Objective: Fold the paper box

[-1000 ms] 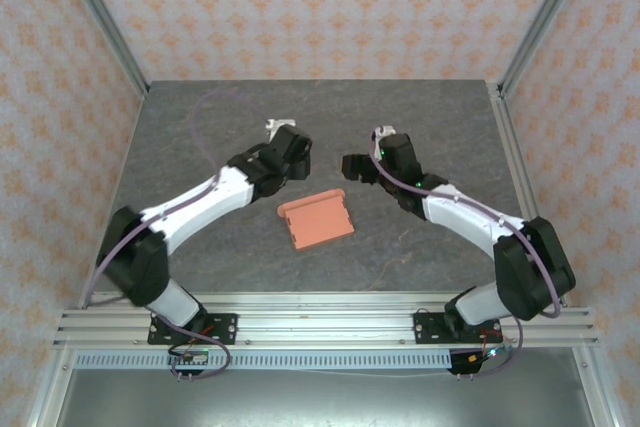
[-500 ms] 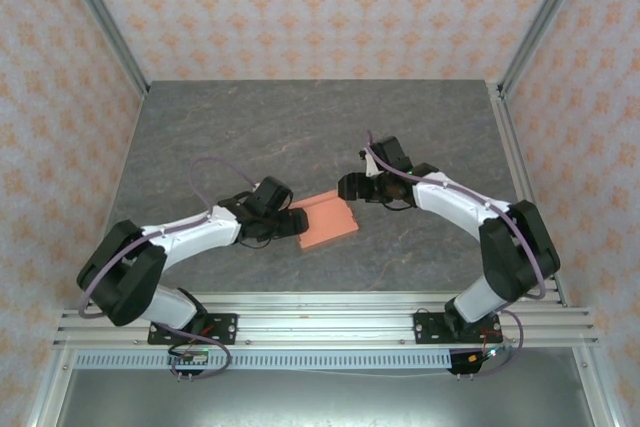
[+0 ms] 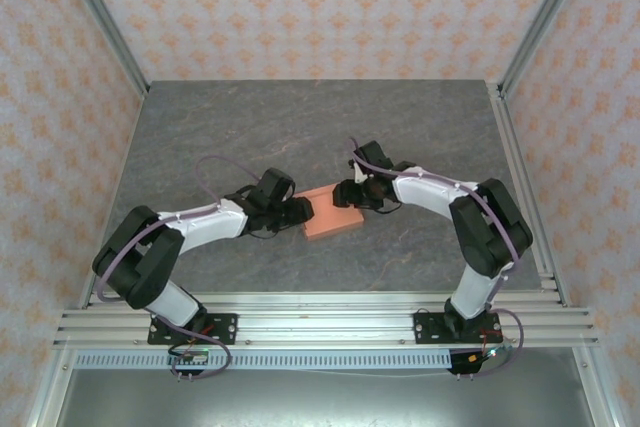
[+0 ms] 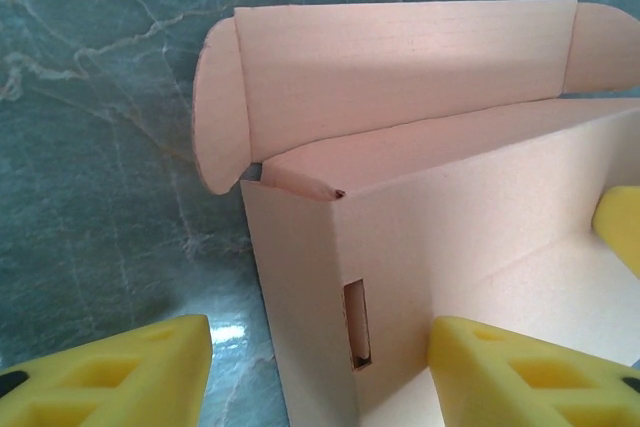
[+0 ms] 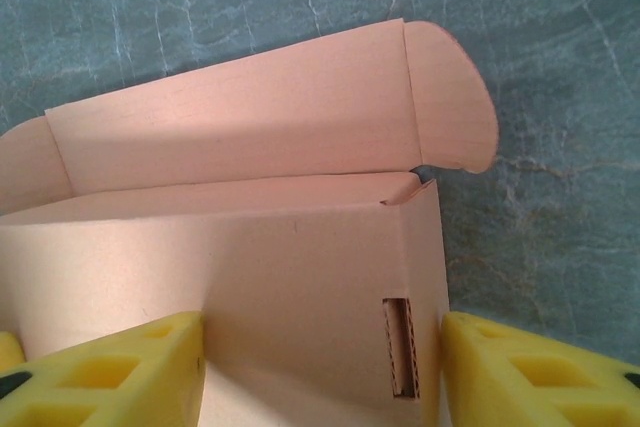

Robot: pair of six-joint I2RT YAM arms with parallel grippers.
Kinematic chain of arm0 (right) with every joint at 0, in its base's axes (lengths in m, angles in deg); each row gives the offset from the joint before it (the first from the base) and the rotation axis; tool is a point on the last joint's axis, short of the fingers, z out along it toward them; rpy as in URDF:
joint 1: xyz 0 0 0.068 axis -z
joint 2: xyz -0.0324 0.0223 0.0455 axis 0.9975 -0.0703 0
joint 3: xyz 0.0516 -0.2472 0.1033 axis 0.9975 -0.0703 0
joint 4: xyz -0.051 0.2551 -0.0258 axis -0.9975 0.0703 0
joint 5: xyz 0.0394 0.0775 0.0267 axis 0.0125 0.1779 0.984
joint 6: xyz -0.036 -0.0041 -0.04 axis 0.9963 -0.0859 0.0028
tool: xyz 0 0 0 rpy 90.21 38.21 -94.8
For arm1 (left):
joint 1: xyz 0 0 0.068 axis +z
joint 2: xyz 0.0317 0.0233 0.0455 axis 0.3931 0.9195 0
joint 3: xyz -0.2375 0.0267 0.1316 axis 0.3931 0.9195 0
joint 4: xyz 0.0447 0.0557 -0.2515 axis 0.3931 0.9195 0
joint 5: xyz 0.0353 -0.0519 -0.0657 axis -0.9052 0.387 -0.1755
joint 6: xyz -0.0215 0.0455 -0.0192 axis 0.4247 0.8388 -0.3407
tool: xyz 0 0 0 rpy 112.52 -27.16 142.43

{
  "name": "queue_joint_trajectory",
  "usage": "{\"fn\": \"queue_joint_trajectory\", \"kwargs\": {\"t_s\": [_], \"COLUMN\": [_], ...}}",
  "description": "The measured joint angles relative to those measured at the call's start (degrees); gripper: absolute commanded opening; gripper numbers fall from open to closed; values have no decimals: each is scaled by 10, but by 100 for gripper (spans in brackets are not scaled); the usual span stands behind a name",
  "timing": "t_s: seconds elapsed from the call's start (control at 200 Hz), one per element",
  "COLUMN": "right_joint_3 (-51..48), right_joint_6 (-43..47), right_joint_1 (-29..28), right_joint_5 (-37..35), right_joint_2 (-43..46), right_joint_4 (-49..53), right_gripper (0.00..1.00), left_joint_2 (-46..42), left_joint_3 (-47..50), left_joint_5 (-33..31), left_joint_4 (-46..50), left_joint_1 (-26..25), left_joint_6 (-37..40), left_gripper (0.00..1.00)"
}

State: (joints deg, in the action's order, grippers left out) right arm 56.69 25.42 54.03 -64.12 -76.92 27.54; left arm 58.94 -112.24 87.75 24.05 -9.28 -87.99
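Jaws of left gripper (image 3: 299, 212) gape astride one end of the paper box (image 3: 333, 217), right gripper (image 3: 346, 194) jaws flank the other, grip unclear, marbled table (image 3: 250, 127) beneath.

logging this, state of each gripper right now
left gripper: jaws open, astride an end wall of the paper box
right gripper: jaws open, astride its other end wall

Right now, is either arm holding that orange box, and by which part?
Nothing is clamped: left end effector and right end effector each straddle an end wall of the paper box, jaws apart.
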Motion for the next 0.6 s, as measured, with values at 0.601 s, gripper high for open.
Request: {"fn": "queue_joint_trajectory", "kwargs": {"t_s": [0.601], "right_joint_3": [42], "right_joint_6": [-43], "right_joint_1": [15], "right_joint_5": [32], "right_joint_2": [-17], "right_joint_4": [-2], "right_gripper": [77], "left_joint_2": [46], "left_joint_3": [-48], "left_joint_5": [30], "left_joint_4": [-46], "left_joint_1": [32], "left_joint_6": [-19], "left_gripper": [84]}}
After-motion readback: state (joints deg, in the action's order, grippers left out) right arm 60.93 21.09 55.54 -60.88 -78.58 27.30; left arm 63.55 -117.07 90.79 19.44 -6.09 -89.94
